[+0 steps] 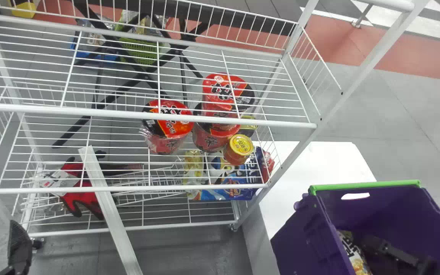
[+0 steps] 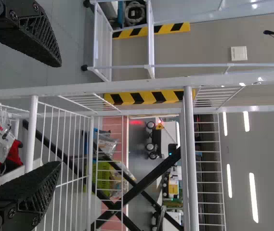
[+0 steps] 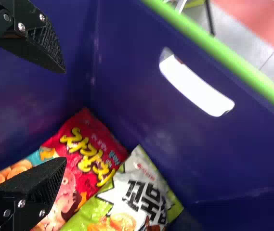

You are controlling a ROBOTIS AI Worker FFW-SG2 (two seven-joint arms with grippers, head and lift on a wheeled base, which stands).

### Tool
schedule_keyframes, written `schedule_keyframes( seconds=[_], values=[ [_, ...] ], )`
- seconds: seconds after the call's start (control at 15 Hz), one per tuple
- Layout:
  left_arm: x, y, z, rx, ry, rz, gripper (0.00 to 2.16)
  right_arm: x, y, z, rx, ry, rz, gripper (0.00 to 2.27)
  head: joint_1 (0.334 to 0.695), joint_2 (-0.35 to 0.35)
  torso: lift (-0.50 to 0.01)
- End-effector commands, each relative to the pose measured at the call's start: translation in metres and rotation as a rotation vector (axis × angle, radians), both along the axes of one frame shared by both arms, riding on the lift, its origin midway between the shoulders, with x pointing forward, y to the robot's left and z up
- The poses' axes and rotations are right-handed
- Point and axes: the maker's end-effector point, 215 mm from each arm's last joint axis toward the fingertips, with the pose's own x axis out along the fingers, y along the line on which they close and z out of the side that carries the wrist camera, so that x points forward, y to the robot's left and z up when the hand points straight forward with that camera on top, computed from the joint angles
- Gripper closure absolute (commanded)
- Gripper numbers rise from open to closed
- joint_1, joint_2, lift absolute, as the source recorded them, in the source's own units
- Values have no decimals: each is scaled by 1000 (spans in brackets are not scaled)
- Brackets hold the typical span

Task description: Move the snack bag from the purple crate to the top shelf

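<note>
Purple crate [image 3: 214,159] smooth plastic, slight sheen, green rim [image 1: 365,185] smooth plastic too, red snack bag [image 3: 91,149] and green-and-white snack bag [image 3: 137,192] crinkly glossy film, wire rack [image 1: 128,111] smooth white-coated metal, red gloves [image 1: 76,198] matt cloth, white tabletop [image 1: 311,160] smooth, floor [image 1: 407,114] smooth.

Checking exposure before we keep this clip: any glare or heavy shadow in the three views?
Head view: white table nearly blown out, purple crate dark inside. Left wrist view: ceiling lights clipped to white, small glints on the shelf's upright. Right wrist view: crate's handle slot burnt white, inner walls in dim light, both snack bags free of strong glare.
</note>
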Motion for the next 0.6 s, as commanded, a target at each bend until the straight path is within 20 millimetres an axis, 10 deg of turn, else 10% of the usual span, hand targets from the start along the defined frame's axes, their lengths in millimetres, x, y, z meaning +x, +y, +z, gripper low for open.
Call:
schedule_keyframes(
  seconds=[0.0,0.53],
  values=[
    [3,-1,-2,1,3,-5,90,0,-11,-11,9,43,-10,188,695,-350,-452],
    [12,-11,-6,-2,9,-30,87,-13,-22,-56,18,226,32,188,695,-350,-452]
  ],
)
